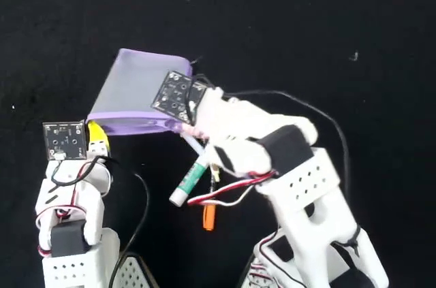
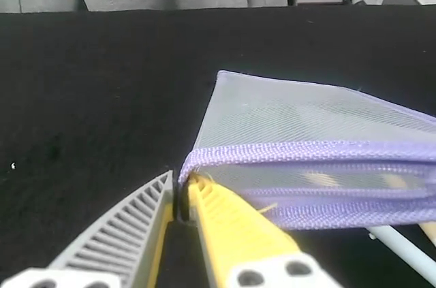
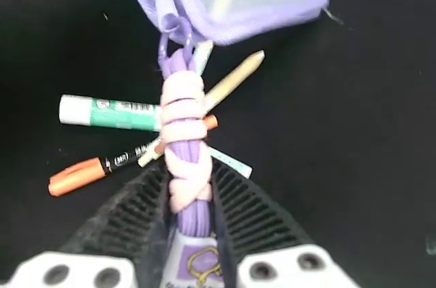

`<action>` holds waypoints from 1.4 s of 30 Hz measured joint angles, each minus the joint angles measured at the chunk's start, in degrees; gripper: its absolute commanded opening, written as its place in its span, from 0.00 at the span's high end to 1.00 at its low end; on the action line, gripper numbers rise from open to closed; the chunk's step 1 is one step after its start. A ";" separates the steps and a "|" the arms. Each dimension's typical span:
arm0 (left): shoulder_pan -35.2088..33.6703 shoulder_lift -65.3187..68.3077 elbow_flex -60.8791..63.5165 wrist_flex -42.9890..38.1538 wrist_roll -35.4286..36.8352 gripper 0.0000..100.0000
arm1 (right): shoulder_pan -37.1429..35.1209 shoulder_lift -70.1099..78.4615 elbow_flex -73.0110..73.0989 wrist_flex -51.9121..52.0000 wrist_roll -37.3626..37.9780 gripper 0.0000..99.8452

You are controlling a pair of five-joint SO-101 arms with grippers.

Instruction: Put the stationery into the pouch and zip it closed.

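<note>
Evidently the zip is the step in hand: the right gripper (image 3: 189, 169) is clamped on the purple pull strap wound with pink tape (image 3: 182, 107), while the left gripper (image 2: 180, 184) pinches a corner of the translucent lilac mesh pouch (image 2: 306, 124), bracing it above the black table (image 1: 306, 43). The green-and-white marker (image 3: 109, 112), orange-capped black pen (image 3: 88, 171) and wooden pencil (image 3: 235, 80) lie outside, just by the mouth (one pale stick lies partly under the pouch). Next, I judge, the right gripper must release the strap and load them.
</note>
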 measured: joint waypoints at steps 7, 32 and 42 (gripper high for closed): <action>-0.09 -0.18 0.18 0.00 0.18 0.97 | 5.80 0.00 -2.37 3.43 3.34 0.99; 7.03 0.35 5.89 -4.22 0.18 0.76 | 5.54 0.00 -2.64 4.92 3.34 0.99; 7.03 0.44 10.20 -14.59 0.18 0.78 | 5.54 0.00 -2.90 5.01 3.34 0.99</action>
